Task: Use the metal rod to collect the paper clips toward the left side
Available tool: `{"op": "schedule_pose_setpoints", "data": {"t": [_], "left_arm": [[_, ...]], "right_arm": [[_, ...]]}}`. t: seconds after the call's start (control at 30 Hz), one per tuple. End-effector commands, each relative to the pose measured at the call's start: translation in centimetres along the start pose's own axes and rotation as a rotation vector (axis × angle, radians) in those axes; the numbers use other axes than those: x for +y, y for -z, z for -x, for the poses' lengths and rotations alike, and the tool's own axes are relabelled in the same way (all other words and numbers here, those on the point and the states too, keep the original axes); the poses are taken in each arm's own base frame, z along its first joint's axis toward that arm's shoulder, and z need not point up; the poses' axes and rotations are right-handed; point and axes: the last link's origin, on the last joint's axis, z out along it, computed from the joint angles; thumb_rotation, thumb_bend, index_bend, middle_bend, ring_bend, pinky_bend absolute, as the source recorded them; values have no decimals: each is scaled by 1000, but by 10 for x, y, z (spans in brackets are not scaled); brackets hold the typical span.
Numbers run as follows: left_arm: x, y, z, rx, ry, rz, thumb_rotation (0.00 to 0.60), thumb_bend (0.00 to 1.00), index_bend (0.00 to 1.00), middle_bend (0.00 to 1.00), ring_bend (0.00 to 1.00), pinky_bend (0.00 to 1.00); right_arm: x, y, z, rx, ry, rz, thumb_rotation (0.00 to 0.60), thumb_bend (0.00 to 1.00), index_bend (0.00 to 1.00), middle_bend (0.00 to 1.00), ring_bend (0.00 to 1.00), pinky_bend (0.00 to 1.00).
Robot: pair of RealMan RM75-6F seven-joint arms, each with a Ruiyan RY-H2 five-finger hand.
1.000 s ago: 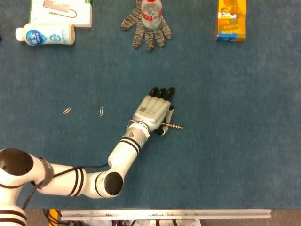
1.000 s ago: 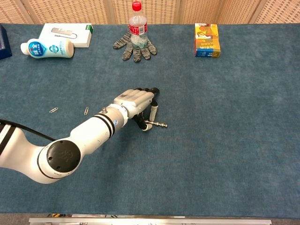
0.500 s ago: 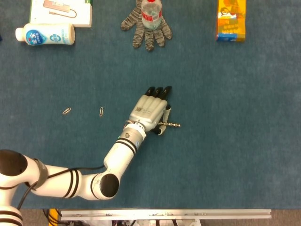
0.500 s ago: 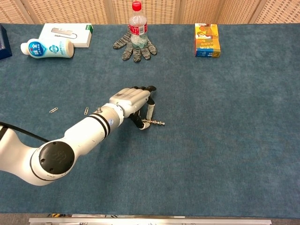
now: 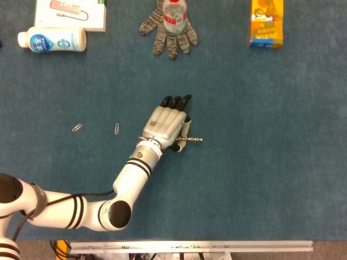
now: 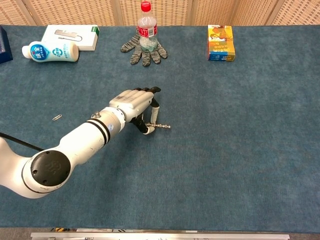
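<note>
My left hand (image 5: 165, 122) lies palm down on the blue table, fingers pointing away from me. It holds a short metal rod (image 5: 191, 140) at its thumb side; the rod's threaded tip sticks out to the right, low over the cloth (image 6: 161, 126). Two paper clips lie to the left of the hand: one (image 5: 116, 129) close to the wrist, the other (image 5: 77, 128) farther left. In the chest view my left hand (image 6: 131, 102) and forearm hide the nearer clip, and only the far clip (image 6: 57, 117) shows. My right hand is in neither view.
Along the far edge lie a white lotion bottle (image 5: 51, 39), a green and white box (image 5: 70, 13), a grey knit glove (image 5: 169, 32) with a water bottle (image 6: 145, 27) on it, and an orange carton (image 5: 267, 24).
My left hand has slid to the left and a little away from me, carrying the rod with it, closer to the nearer paper clip. The clips have not moved.
</note>
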Motion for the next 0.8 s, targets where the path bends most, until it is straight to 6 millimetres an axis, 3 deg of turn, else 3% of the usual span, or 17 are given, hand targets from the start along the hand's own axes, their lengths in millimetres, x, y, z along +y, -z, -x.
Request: {"op": "schedule_pose_setpoints", "data": {"t": [0.03, 0.57, 0.8], "left_arm": [[-3, 1, -1, 4, 0, -8, 600, 308, 577, 0, 0, 0], [-46, 17, -18, 56, -41, -135, 600, 307, 577, 0, 0, 0], [-53, 24, -20, 63, -41, -153, 600, 307, 577, 0, 0, 0]], "right_arm": [[0, 0, 0, -1, 0, 0, 600, 0, 306, 59, 0, 0], [-6, -1, 6, -17, -4, -14, 600, 0, 306, 59, 0, 0], [-8, -2, 10, -25, -7, -21, 600, 0, 306, 59, 0, 0]]}}
